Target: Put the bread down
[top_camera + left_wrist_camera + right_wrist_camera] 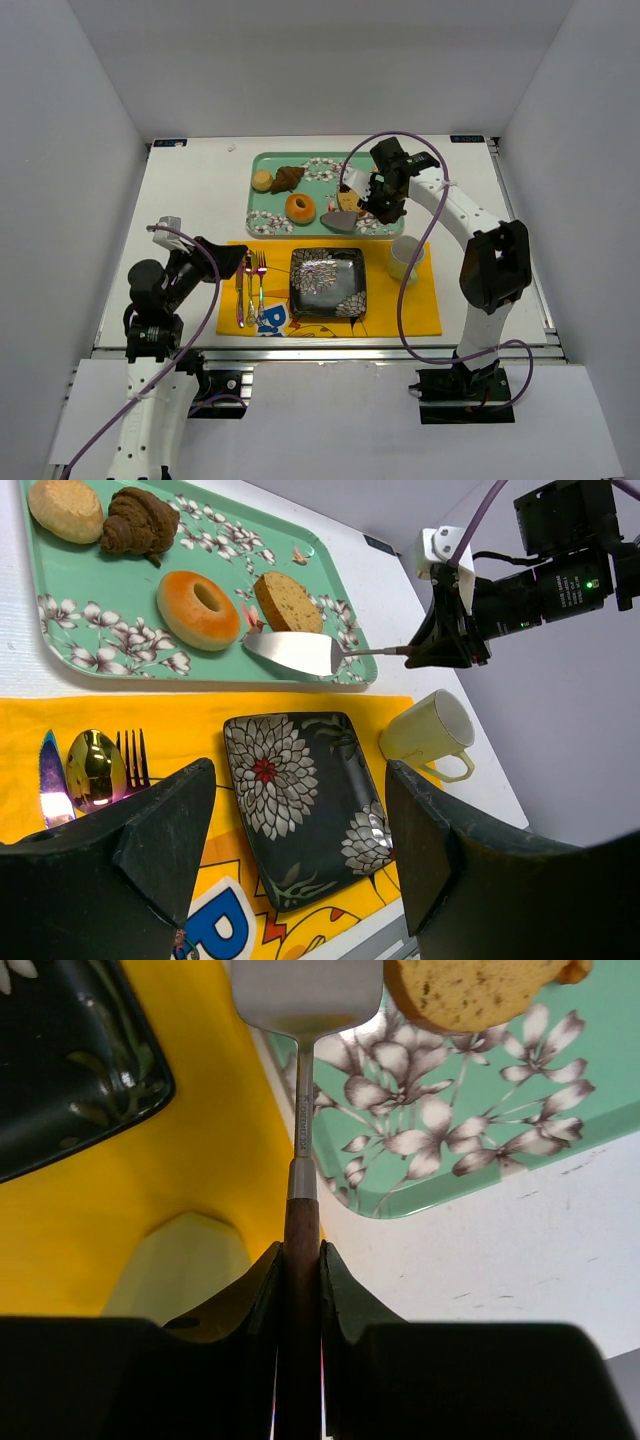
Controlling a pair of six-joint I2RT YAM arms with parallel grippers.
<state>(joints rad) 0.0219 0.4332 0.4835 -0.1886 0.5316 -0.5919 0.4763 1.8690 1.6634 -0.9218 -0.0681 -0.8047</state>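
A large white letter P (212, 920) on a blue patch with a white outline is printed on the yellow placemat (60, 715), near its front edge and only partly in view. Fine engraved marks run along the metal neck of the spatula (300, 1110), too small to read. White print on the black camera box (560, 585) is blurred

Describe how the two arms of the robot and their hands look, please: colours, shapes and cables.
Both arms, left arm and right arm, have white links and bulky black joints. A thin purple cable loops loosely along each. The left hand and right hand are black, with two broad wedge-shaped fingers. The right wrist carries a black module with a small green light.
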